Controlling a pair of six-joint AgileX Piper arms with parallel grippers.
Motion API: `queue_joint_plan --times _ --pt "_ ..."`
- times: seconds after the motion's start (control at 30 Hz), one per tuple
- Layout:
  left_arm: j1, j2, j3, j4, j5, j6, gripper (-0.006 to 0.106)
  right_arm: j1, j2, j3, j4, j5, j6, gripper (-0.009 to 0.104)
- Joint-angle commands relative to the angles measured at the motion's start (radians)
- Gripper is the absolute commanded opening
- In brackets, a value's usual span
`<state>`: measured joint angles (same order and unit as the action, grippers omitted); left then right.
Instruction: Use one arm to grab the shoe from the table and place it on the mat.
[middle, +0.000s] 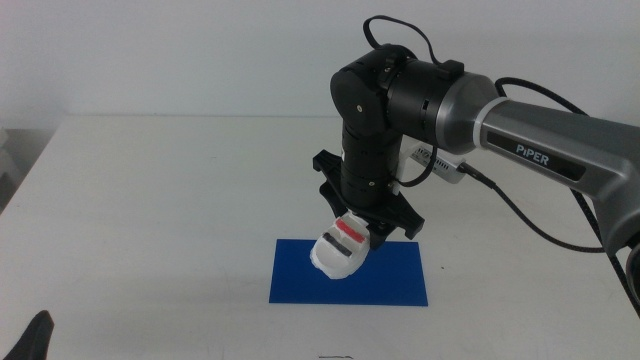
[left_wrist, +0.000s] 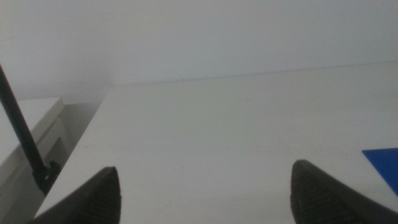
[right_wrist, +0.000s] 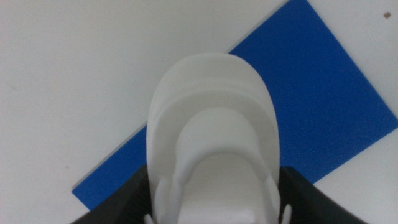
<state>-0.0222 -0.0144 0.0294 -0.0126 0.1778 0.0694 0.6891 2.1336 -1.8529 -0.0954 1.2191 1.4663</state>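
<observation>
One shoe (middle: 340, 250), one mat (middle: 400, 275), two arms (middle: 450, 110)

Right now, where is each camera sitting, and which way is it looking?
Middle view: sits above the table, looking forward and down at the right gripper holding the shoe over the blue mat; the right arm shows, and the left gripper at the bottom edge.
Left wrist view: on the waiting left arm, facing across bare table; its open gripper shows.
Right wrist view: on the right arm, looking down; the gripper clamps the shoe.
All three share the mat.

Smooth matt white shoe (right_wrist: 211, 124) sole
</observation>
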Motion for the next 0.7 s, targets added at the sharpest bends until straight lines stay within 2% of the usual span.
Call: queue_joint_plan --times 0.0,0.3,0.4,0.53,0.67 --pt "-0.005 -0.016 -0.003 -0.009 -0.083 -0.015 0.094 -0.001 -0.065 -0.033 -0.025 0.029 0.026 -0.001" --pt "-0.005 -0.016 -0.003 -0.009 -0.083 -0.015 0.094 -0.001 -0.061 -0.033 -0.02 0.019 0.076 -0.001" --pt "-0.005 -0.016 -0.003 -0.009 -0.083 -0.015 0.094 -0.001 -0.061 -0.033 0.014 0.052 0.115 -0.001" --pt "-0.005 -0.016 -0.003 -0.009 -0.083 -0.015 0.094 -0.001 -0.061 -0.031 0.016 0.082 0.267 -0.001" --pt "-0.005 -0.016 -0.003 -0.009 -0.083 -0.015 0.094 0.008 -0.058 -0.031 0.024 0.082 0.526 -0.001"
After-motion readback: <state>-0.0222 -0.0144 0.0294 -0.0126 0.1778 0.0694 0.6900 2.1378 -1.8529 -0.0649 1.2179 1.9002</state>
